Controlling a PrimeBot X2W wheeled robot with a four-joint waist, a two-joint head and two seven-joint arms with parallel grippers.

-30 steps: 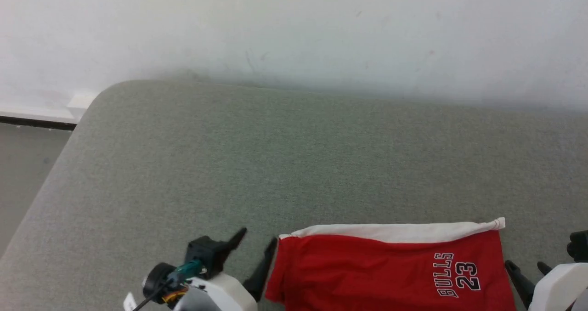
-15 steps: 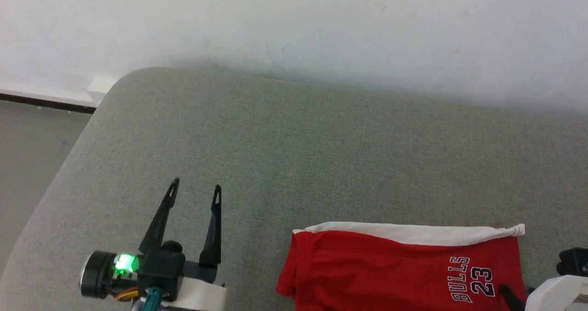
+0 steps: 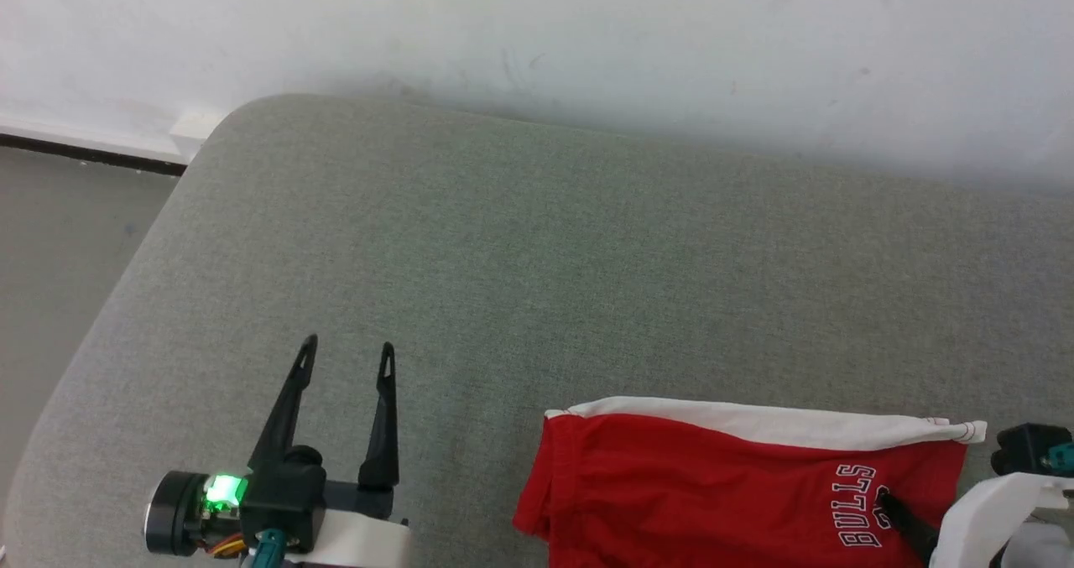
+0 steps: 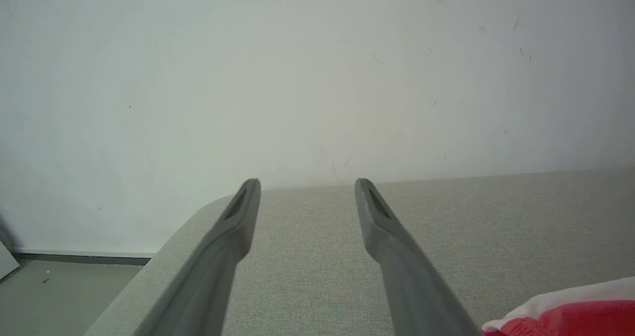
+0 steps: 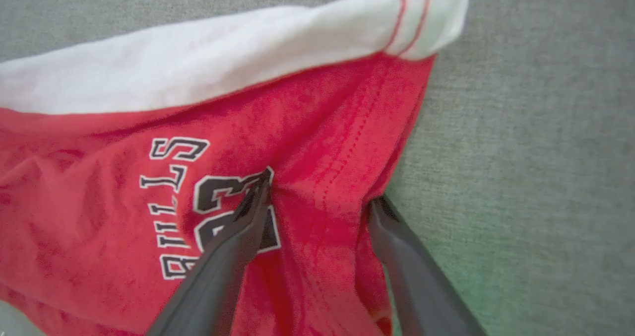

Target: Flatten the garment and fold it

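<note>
The left end effector has swung clear of the shorts in the past second and is now hanging well to their left, while the right end effector has slid onto the printed leg.

Head view: the shorts are lying at the near edge of the grey tabletop, long axis running left to right, waistband end towards the left arm and hem towards the right. The left fingers are spread and pointing away from the robot.

Left wrist view: the left end effector is standing open and empty above the tabletop, aiming at the wall, with a corner of the shorts showing low on its right.

Right wrist view: the right end effector is reaching down, spread wide across the hem of the shorts, one finger on the "23", the other at the cloth's edge, a ridge of fabric rising between them. It is the nearer arm, and likely the one to grip next.
</note>
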